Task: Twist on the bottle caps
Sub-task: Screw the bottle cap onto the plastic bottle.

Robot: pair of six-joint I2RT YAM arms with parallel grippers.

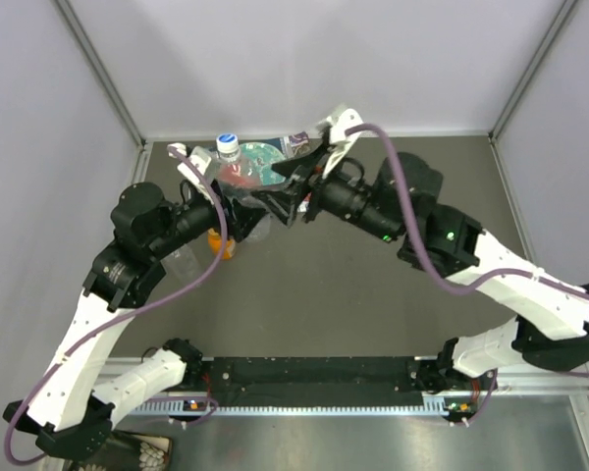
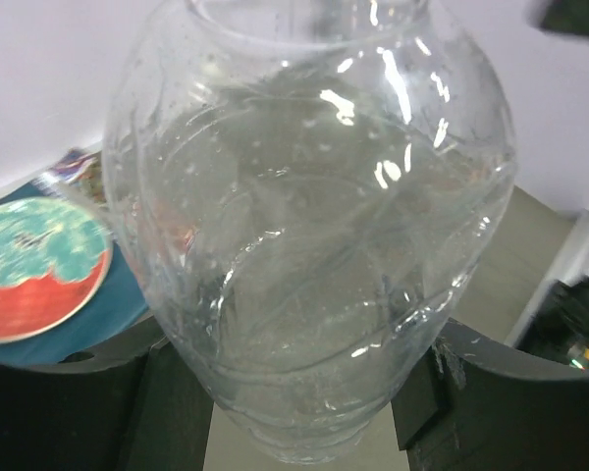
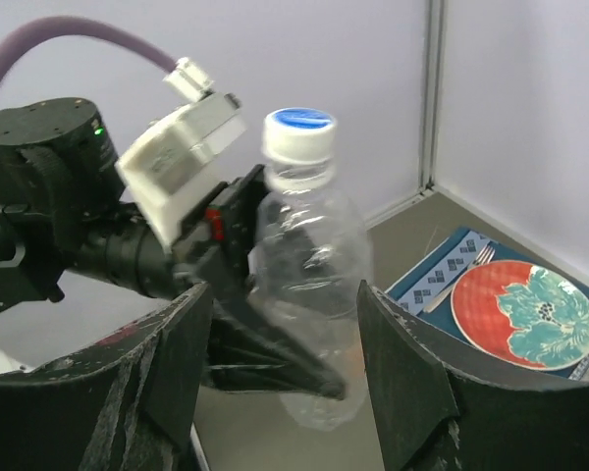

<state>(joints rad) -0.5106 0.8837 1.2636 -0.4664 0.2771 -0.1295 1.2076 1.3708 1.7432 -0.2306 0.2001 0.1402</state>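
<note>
My left gripper is shut on a clear plastic bottle and holds it up off the table. In the left wrist view the bottle fills the frame between the two fingers. A white cap with a blue top sits on the bottle's neck; it also shows in the top view. My right gripper is open, its fingers apart on either side of the bottle and not touching it. The orange bottle stands on the table below the left arm, partly hidden. The other caps are hidden.
A red-and-teal plate lies on a blue patterned mat at the back of the table, near the wall; the plate also shows in the left wrist view. A faint clear shape lies beside the orange bottle.
</note>
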